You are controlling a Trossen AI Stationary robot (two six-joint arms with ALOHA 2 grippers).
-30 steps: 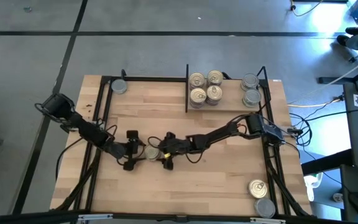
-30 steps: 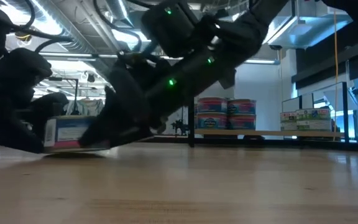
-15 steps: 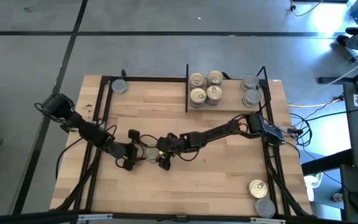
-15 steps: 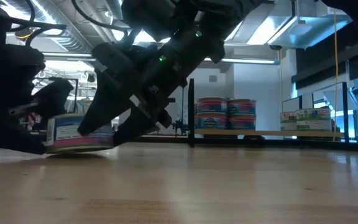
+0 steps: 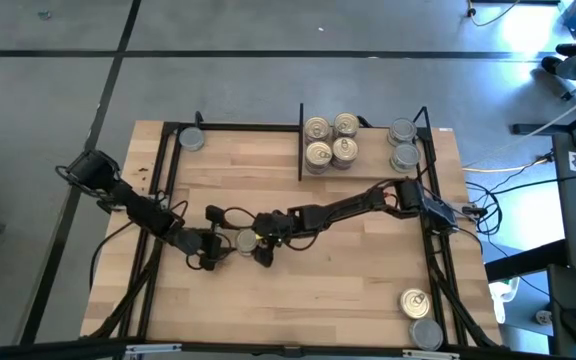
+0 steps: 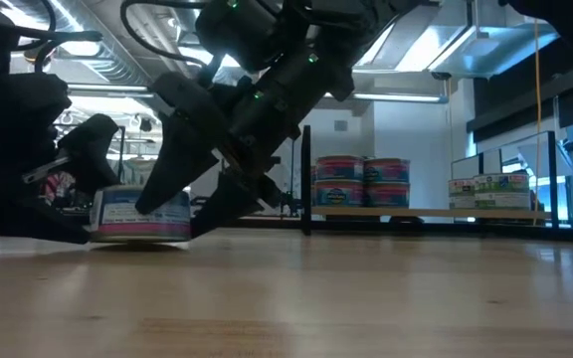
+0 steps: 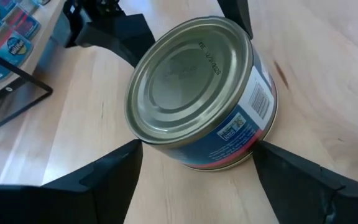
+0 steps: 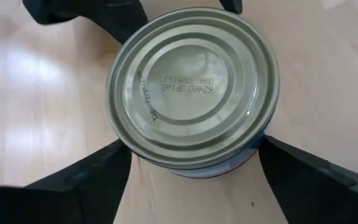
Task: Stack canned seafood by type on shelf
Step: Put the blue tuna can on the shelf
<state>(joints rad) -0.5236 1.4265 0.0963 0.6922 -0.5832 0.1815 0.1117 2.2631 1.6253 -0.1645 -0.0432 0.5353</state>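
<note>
High view: 4 gold-lid tins [image 5: 330,139], 2 grey [image 5: 403,144] on shelf [image 5: 368,172].

two dark jointed arms [image 5: 138,208], black cables looped alongside, green indicator lights, matte black jaws

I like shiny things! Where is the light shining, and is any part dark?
Right wrist view: soft sheen on the round grey-lidded metal tin. High view: bright glare on the grey floor at top right. Low view: the dark arms are silhouettes against the lit ceiling.
</note>
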